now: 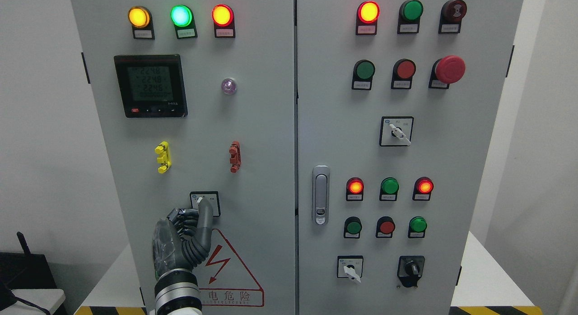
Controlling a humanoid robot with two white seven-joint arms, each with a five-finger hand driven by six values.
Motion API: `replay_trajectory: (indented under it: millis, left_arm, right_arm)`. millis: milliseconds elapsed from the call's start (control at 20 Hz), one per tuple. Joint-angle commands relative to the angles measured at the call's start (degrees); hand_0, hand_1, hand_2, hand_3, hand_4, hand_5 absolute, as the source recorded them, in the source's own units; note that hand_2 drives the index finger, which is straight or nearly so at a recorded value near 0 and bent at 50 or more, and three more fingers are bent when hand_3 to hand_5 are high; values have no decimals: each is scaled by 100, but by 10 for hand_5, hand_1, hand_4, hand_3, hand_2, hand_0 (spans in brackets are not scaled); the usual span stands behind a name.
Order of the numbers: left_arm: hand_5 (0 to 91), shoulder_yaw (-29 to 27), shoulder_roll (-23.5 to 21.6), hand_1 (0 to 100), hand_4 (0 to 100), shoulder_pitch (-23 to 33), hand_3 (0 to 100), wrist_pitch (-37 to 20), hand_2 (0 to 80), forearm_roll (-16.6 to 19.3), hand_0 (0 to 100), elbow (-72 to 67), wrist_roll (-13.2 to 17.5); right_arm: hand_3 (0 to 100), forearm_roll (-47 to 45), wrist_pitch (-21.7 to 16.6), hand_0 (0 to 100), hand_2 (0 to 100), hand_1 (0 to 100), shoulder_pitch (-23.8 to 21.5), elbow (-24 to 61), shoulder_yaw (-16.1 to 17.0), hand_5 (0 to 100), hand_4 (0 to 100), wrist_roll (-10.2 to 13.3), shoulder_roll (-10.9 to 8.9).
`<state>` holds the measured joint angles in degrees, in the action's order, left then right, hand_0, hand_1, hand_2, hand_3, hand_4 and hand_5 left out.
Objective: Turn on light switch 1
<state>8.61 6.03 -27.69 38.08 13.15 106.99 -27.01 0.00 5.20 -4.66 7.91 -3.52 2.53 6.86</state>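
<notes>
A grey electrical cabinet (266, 125) fills the head view. Low on its left door sits a small square rotary switch (212, 198) with a white knob. My left hand (192, 227) comes up from the bottom edge and rests on that switch. One finger (205, 211) is stretched up over the knob; the other fingers are curled beside it. The finger hides most of the knob, so its position cannot be read. The right hand is out of view.
Lit amber, green and red lamps (180, 16) top the left door, above a meter (150, 85). The right door carries a red emergency stop (450, 69), push buttons, further rotary switches (396, 131) and a door handle (320, 195).
</notes>
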Motion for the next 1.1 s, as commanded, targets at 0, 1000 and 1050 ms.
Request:
replay_trajectory:
  millis: [0, 1000, 1050]
  left_arm:
    - [833, 9, 3, 326, 830, 0, 769, 33, 577, -6, 500, -3, 12]
    - [840, 9, 3, 165, 836, 0, 779, -11, 586, -59, 580, -3, 12]
    - [840, 9, 3, 163, 837, 0, 781, -20, 589, -59, 585, -3, 12]
  right_arm:
    - [0, -97, -2, 120, 0, 389, 0, 0, 0, 0, 0, 2, 0]
    - [0, -97, -2, 120, 0, 389, 0, 0, 0, 0, 0, 2, 0]
    - [0, -105, -2, 120, 0, 389, 0, 0, 0, 0, 0, 2, 0]
